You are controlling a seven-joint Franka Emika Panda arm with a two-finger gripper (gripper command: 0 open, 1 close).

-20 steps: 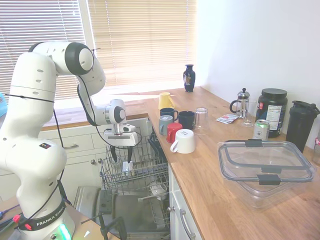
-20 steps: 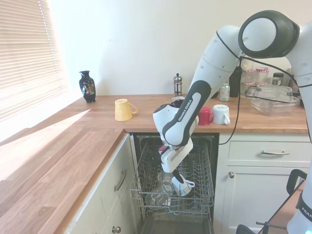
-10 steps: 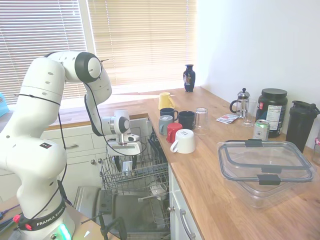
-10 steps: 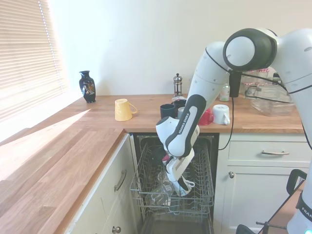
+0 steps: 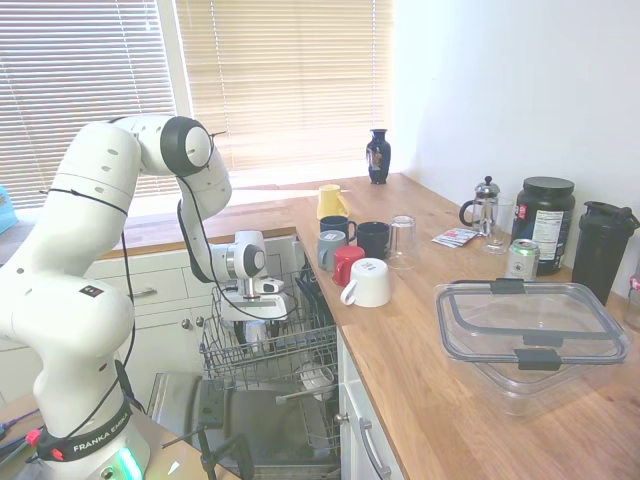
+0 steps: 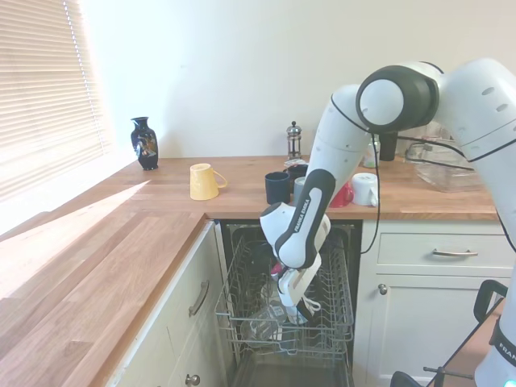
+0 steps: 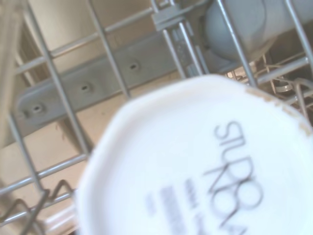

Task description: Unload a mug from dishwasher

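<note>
While the white robot arm reaches down low in the frame, its tool (image 6: 300, 305) is at the small white mug (image 6: 295, 310) in the grey wire dishwasher rack (image 6: 330, 322); it is spread.

The arm (image 5: 90, 230) is glossy white with dark grey joint caps. A thin black cable runs along it. "FRANKA EMIKA" lettering marks its base and forearm.

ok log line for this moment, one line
phase: reaching | tool: down in dishwasher rack over the mug | mug: upside down, base toward wrist view | grip: open | not yet lifted
</note>
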